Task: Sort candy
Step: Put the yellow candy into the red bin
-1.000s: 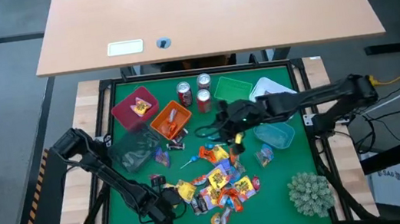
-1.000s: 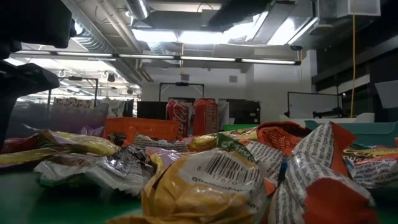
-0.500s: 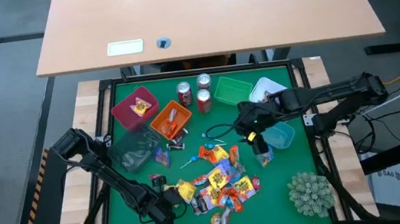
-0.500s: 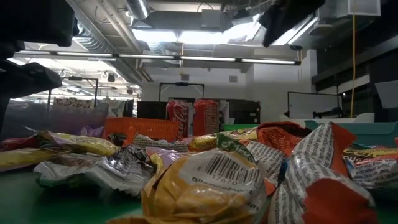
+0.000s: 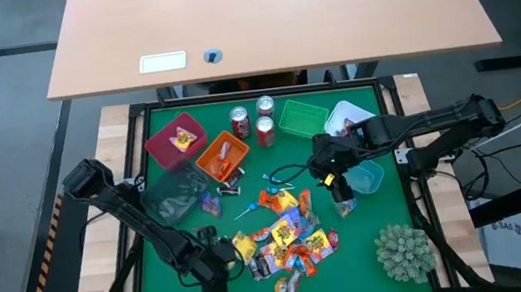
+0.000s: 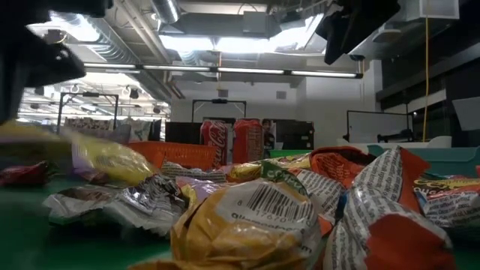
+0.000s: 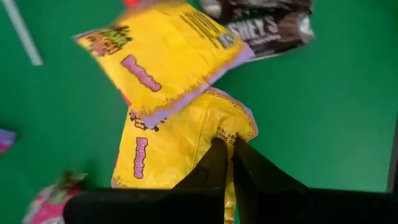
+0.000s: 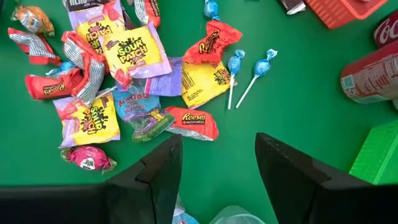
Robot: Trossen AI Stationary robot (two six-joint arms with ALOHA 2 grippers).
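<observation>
The candy [image 5: 288, 238] lies in a heap on the green mat's near middle; the right wrist view shows yellow, orange and red packets [image 8: 134, 53] and two blue lollipops [image 8: 235, 63]. My left gripper [image 5: 223, 257] is at the heap's left edge, shut on a yellow packet [image 7: 168, 149]. That packet shows blurred and raised in the low view [image 6: 105, 159]. My right gripper [image 5: 331, 175] hangs open above the mat beside the blue bin [image 5: 367, 176]. Nothing is between its fingers [image 8: 217, 180]. My left gripper pinches the yellow packet at its edge [image 7: 208, 134] between its two fingers, which come steeply from above. The packet hangs tilted below the fingers. Another yellow packet [image 7: 155, 56] overlaps its far end, and I cannot tell whether that end is clear of the heap.
Bins stand along the mat's far side: pink [image 5: 175, 140], orange [image 5: 223, 157], green [image 5: 302, 115] and white [image 5: 345, 117], with a clear one [image 5: 174, 196] on the left. Three red soda cans [image 5: 240, 120] stand between them. A spiky plant ball [image 5: 403, 251] sits at the near right.
My left gripper has shut on the yellow packet and gone up, raising it off the mat. My right gripper has moved toward the table's right edge, from over the middle to beside the blue bin, and tipped further down; it stays open.
</observation>
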